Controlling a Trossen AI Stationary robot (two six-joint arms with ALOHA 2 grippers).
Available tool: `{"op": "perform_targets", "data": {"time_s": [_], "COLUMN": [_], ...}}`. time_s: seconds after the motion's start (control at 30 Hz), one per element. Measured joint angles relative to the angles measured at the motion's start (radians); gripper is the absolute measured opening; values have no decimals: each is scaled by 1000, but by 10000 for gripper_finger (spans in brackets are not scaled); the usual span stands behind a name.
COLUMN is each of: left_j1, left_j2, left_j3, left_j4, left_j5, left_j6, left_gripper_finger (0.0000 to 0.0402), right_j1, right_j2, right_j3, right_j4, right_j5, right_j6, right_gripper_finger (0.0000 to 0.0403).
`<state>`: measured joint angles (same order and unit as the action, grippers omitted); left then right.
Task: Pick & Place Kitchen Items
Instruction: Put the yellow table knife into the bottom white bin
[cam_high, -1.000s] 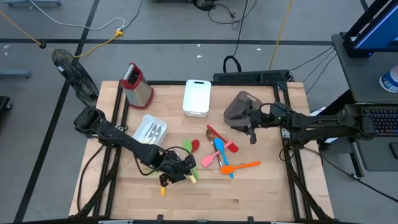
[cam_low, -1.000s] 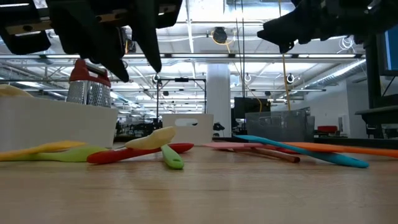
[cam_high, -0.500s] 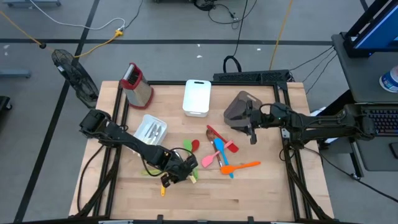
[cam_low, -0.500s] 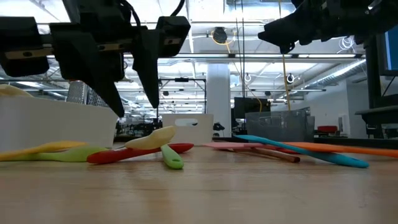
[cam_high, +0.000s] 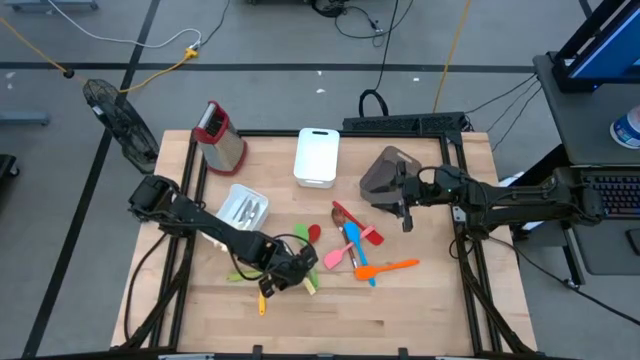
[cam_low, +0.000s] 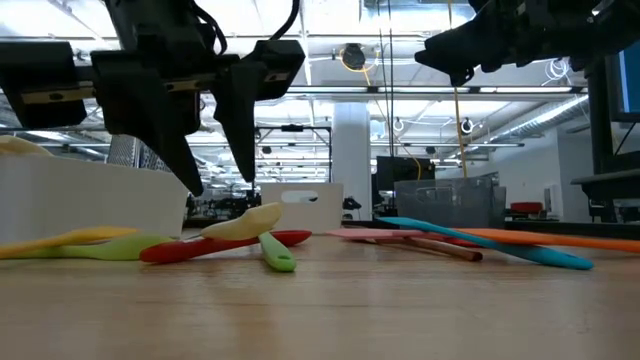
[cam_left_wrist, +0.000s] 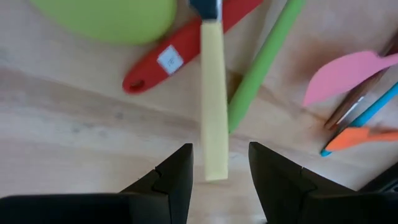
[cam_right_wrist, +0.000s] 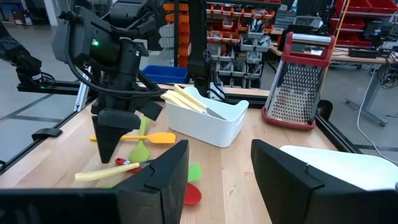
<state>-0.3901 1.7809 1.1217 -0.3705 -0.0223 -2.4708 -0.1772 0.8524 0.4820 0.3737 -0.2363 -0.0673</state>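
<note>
Wooden desk (cam_high: 420, 305): left gripper (cam_high: 283, 270), fingers apart, over pale-yellow-handled utensil (cam_left_wrist: 214, 99) beside green spatula (cam_left_wrist: 264, 62); right gripper (cam_high: 403, 203), fingers apart, near grey bin (cam_high: 381, 172).

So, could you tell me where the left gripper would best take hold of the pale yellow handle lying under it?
Probably mid-handle, coming straight down. The pale yellow handle lies across the red handle, its free end raised off the table, a straight slim bar lined up between the open fingers of the left gripper, with bare wood at its free end.
</note>
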Motion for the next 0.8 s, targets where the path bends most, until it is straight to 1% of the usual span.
{"op": "perform_targets", "data": {"time_s": [0.17, 0.23, 0.4, 0.53, 0.8], "left_j1": [-3, -1, -1, -1, -4], "left_j2": [51, 80, 135, 140, 135], "left_j3": [-1, 1, -1, 1, 0], "left_j4": [42, 104, 149, 155, 149], "left_j5": [7, 26, 92, 135, 127], "left_j6": [-2, -2, 0, 0, 31], "left_gripper_finger": [161, 161, 161, 161, 161], "right_j1": [0, 0, 0, 0, 0], "right_j2": [0, 0, -3, -3, -4], "right_j3": [0, 0, 0, 0, 0], "right_j4": [2, 2, 1, 3, -1], "right_j5": [0, 0, 0, 0, -1], "right_j6": [0, 0, 2, 3, 3], "right_gripper_finger": [167, 167, 167, 167, 167]}}
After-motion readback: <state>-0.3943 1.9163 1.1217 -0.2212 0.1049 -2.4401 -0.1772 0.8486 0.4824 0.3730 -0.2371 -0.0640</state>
